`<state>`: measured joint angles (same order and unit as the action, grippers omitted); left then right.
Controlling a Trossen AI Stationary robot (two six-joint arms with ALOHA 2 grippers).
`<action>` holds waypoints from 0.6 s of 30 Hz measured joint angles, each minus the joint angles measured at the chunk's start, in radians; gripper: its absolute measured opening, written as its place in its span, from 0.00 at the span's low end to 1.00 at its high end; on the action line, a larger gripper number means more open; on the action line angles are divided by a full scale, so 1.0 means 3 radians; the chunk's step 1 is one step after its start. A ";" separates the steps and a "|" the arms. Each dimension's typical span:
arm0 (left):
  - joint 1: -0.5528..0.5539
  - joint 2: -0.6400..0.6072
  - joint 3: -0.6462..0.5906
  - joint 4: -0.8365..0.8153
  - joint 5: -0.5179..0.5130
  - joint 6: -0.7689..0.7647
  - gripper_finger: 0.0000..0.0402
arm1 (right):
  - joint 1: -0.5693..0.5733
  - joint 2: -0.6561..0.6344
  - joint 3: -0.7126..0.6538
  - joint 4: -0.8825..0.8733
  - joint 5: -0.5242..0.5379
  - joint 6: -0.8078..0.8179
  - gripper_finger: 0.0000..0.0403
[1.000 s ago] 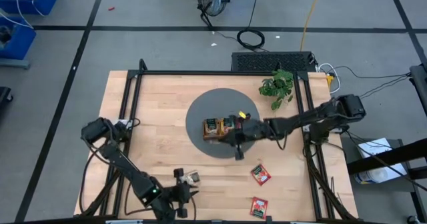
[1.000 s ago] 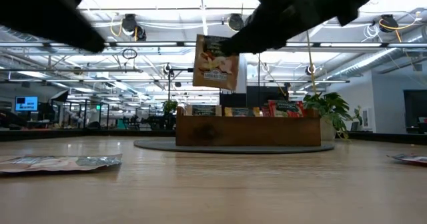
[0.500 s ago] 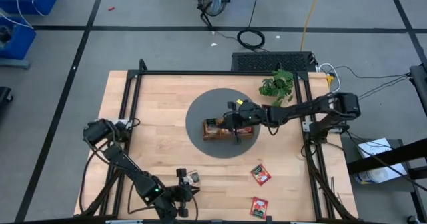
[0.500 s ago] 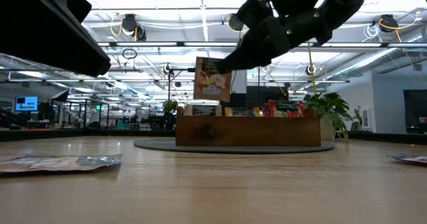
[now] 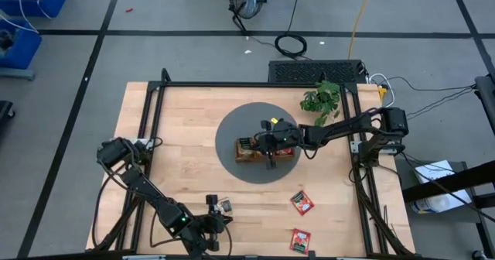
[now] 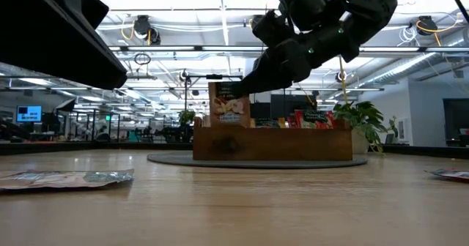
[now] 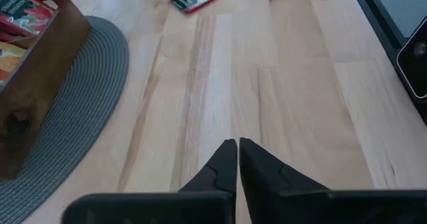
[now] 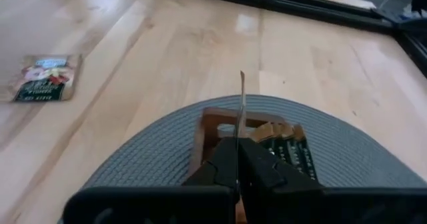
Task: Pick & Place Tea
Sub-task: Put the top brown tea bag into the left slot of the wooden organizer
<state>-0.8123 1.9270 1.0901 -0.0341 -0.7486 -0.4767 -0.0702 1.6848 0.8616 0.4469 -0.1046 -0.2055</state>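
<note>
A pale tan tea sachet hangs upright over the left end of the brown wooden tray, with my right gripper shut on it. In the right wrist view the sachet shows edge-on above the tray. More sachets stand in the tray's compartments. The tray sits on a round grey mat. My left gripper is shut on nothing near the table's near edge, beside a pale sachet lying flat on the wood. My right gripper pinches the tan sachet between its two fingers at its upper right corner. The fingers slant down at it from the table's right. The sachet hangs upright below them, its lower edge about level with the tray's rim.
Two red sachets lie flat on the wood at the near right. A potted plant stands at the far right, close to the right arm. Black frame rails run along the table's sides.
My right gripper has moved toward the table's far edge and down, coming over the tray's left end. The tan sachet has sunk with it, staying upright, from well above the tray to about its rim.
</note>
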 joint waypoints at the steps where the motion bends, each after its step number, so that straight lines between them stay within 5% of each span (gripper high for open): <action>1: 0.0001 0.0000 0.0000 0.0000 0.0000 0.0000 0.07 | -0.0002 0.0000 0.0000 -0.0001 0.0002 0.0043 0.00; 18: 0.0001 0.0000 0.0000 0.0003 0.0000 0.0001 0.10 | -0.0003 0.0003 0.0000 0.0071 -0.0003 0.0131 0.00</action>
<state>-0.8120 1.9270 1.0901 -0.0334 -0.7486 -0.4763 -0.0711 1.6855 0.8616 0.4683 -0.1055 -0.1662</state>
